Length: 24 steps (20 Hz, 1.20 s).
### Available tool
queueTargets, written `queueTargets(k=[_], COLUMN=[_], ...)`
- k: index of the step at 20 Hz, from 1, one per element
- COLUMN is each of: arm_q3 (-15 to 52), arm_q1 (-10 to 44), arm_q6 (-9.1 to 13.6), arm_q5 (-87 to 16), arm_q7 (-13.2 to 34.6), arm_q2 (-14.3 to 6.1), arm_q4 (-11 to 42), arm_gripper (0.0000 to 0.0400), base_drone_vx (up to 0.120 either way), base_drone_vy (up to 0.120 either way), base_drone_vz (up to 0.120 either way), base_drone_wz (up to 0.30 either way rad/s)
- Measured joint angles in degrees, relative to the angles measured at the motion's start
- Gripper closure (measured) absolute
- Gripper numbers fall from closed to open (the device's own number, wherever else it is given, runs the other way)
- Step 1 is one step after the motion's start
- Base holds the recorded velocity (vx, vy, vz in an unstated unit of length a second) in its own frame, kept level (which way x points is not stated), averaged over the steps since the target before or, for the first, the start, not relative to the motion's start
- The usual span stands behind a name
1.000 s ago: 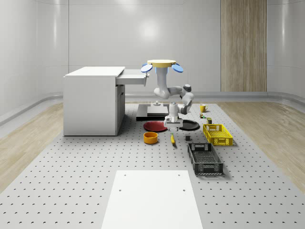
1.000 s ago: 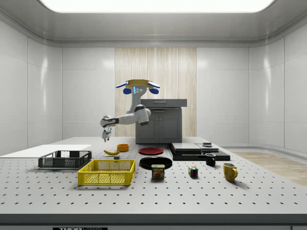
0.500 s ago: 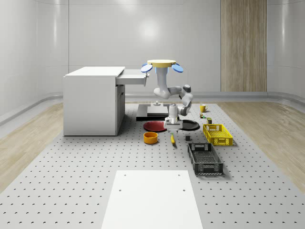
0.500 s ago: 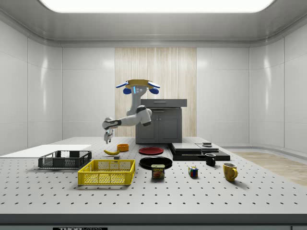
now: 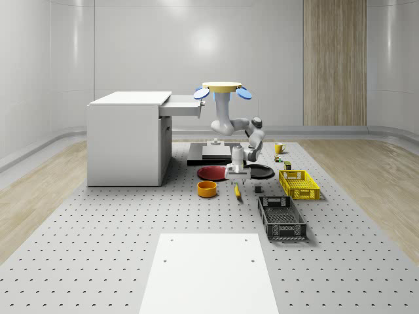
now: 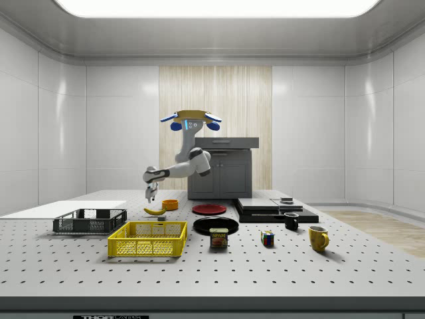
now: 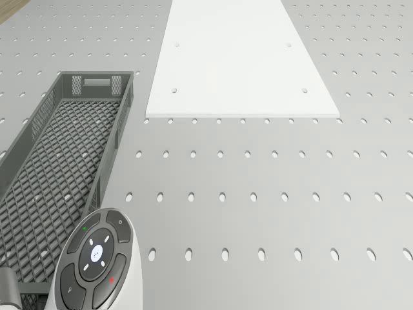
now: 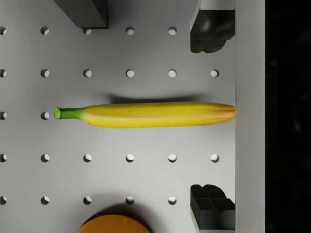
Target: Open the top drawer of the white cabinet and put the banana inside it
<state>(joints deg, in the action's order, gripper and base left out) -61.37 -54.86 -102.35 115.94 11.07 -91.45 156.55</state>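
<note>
The yellow banana (image 5: pixel 237 190) (image 6: pixel 155 211) (image 8: pixel 146 115) lies flat on the perforated table, just right of the orange bowl (image 5: pixel 207 189) in the whole-scene view. My gripper (image 5: pixel 237 175) (image 6: pixel 152 197) (image 8: pixel 211 116) hangs a short way above it, pointing straight down and open. Its two dark fingertips (image 8: pixel 210 31) stand either side of the banana's blunt end, with nothing between them. The drone (image 5: pixel 220 88) (image 6: pixel 192 120) hovers beside the white cabinet (image 5: pixel 127 137), over the far part of the table. The cabinet's top drawer (image 5: pixel 183 106) stands pulled out.
A red plate (image 5: pixel 214 173) and a black plate (image 5: pixel 258 171) lie behind the banana. A yellow basket (image 5: pixel 298 184) and a black crate (image 5: pixel 281 218) (image 7: pixel 51 181) sit to the whole-scene view's right. A white panel (image 5: pixel 206 271) (image 7: pixel 239 58) covers the near table.
The arm has folded in and lowered the gripper closer to the banana. The drone has held its place, and the banana has not moved.
</note>
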Motion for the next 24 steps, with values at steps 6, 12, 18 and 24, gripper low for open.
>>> queueTargets(k=[6,12,18,24], arm_q3=[3.10,5.66,7.97,9.79], arm_q1=[-0.82,-1.57,-2.23,-2.09], arm_q6=[-1.00,-1.79,-2.50,-3.02], arm_q5=[2.98,5.51,7.81,9.66], arm_q7=[-0.01,0.04,0.16,0.46], arm_q2=[0.95,2.04,3.26,4.02], arm_q4=[-1.64,-3.31,-5.04,-5.93], arm_gripper=[0.0000,0.0000,0.0000,0.0000], base_drone_vx=[0.000,0.000,0.000,0.000], base_drone_vy=[0.000,0.000,0.000,0.000], base_drone_vz=[0.000,0.000,0.000,0.000], base_drone_wz=[0.000,0.000,0.000,0.000])
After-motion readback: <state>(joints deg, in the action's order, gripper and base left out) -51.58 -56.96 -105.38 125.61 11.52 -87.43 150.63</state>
